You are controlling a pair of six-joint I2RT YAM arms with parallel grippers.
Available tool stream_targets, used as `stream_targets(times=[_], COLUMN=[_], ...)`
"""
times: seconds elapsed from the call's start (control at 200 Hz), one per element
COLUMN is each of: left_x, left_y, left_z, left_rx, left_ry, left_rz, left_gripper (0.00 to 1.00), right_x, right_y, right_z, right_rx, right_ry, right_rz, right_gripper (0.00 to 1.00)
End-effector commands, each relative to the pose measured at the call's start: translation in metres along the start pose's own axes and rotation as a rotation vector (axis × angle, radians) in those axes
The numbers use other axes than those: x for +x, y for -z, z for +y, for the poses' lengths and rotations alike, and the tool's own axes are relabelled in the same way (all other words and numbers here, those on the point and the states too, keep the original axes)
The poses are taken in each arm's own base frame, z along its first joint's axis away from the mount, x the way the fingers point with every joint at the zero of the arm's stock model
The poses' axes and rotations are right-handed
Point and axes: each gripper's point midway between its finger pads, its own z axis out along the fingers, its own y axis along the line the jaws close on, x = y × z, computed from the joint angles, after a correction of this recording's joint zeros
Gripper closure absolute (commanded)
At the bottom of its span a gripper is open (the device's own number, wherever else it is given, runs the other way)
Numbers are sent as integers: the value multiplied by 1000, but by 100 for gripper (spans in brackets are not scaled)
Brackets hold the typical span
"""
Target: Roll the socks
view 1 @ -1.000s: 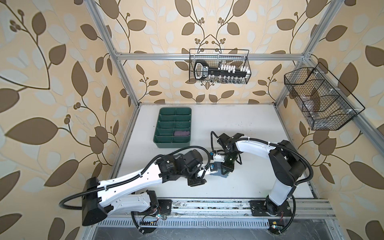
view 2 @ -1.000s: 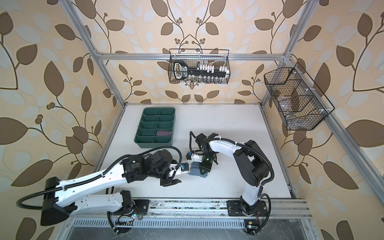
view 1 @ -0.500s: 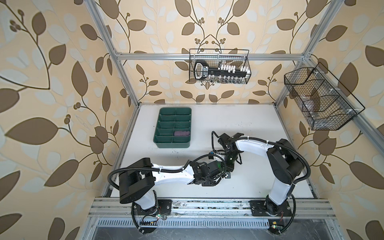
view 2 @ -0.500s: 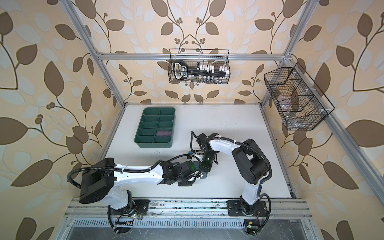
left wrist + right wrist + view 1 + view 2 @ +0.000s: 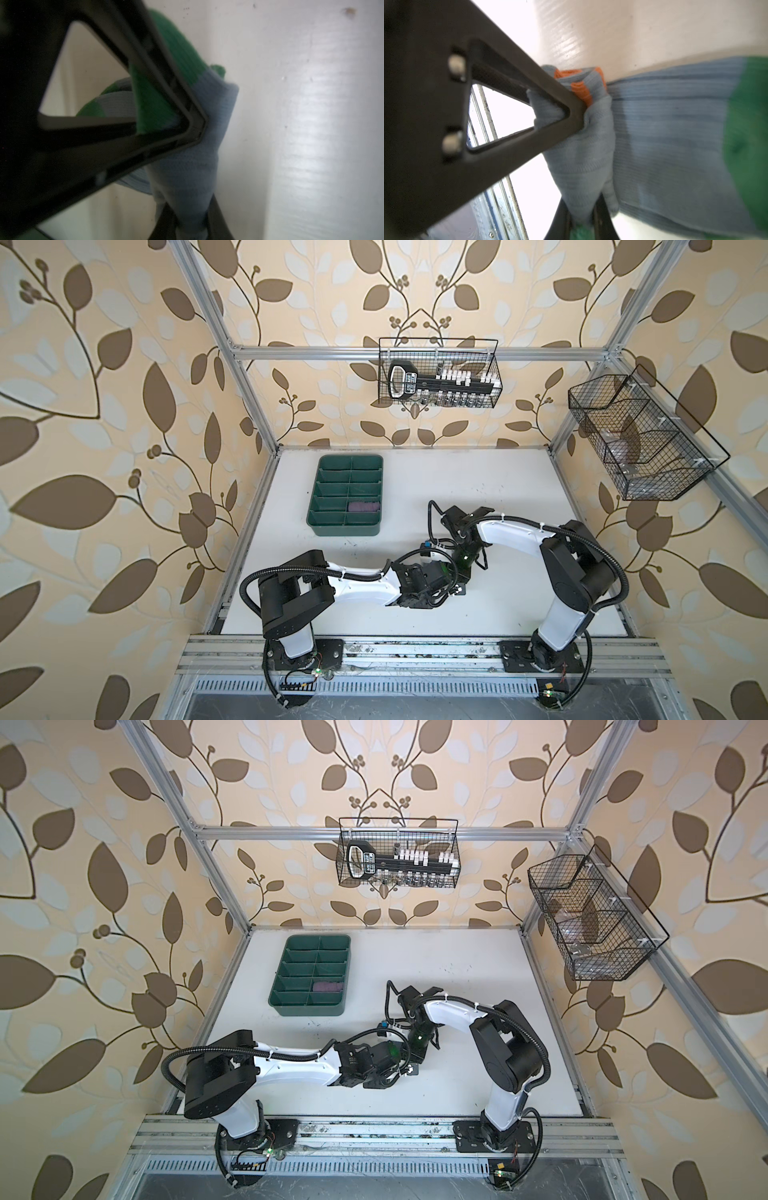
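Colours on my screens
I see a grey-blue sock with orange stripes and a green patch, a purple bundle in the dark green tray, and beige walls with brown leaves.

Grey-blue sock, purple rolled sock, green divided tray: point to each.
grey-blue sock [image 5: 675, 135], right wrist view, ribbed blue stretch.
purple rolled sock [image 5: 364, 506], in a top view, its middle.
green divided tray [image 5: 343, 530], in a top view, near wall.
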Motion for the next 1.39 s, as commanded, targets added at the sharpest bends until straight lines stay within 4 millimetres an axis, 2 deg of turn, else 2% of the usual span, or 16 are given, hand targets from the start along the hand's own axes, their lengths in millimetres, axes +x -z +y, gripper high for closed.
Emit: stream_targets(times=[0.0, 0.115, 0.2, 0.325, 0.405, 0.48, 0.545, 0.62, 0.735, 0.81, 0.9, 1.065, 1.28, 1.39], left_x=[15, 23, 24, 22, 16, 12, 11, 12, 14, 15, 15, 14, 16, 16], left_y=[9, 18, 18, 15, 13, 11, 12, 10, 6, 2, -4, -9, -9, -9], left_z=[-28, -31, -28, -21, -15, -6, 3, 15, 26, 29, 28, 28, 32, 32], left_rx=[260, 430, 515, 629, 671, 690, 711, 719, 730, 749, 771, 781, 777, 778], left_ry=[69, 172, 262, 393, 477, 569, 651, 736, 800, 825, 838, 838, 846, 847], left_rz=[53, 91, 99, 149, 172, 188, 192, 201, 219, 224, 236, 238, 235, 232], left_gripper=[88, 88, 88, 87, 86, 86, 86, 85, 85, 85, 85, 85, 84, 85], right_x=[-23, -31, -26, -8, 5, 10, 9, 6, 2, 4, 0, -25, -40, -44], right_y=[37, 86, 128, 195, 230, 242, 235, 216, 154, 120, 90, 61, 23, 13], right_z=[-7, -28, -51, -79, -81, -70, -54, -34, 1, 11, 12, 7, -13, -26], right_rx=[87, 240, 375, 574, 694, 759, 757, 751, 744, 801, 862, 916, 877, 874], right_ry=[21, -43, -145, -330, -379, -331, -222, -66, 273, 461, 616, 763, 832, 807], right_rz=[-195, -392, -531, -760, -878, -920, -917, -872, -637, -454, -299, -197, -105, -69], right_gripper=[71, 59, 58, 58, 57, 57, 58, 59, 57, 55, 54, 46, 44, 45])
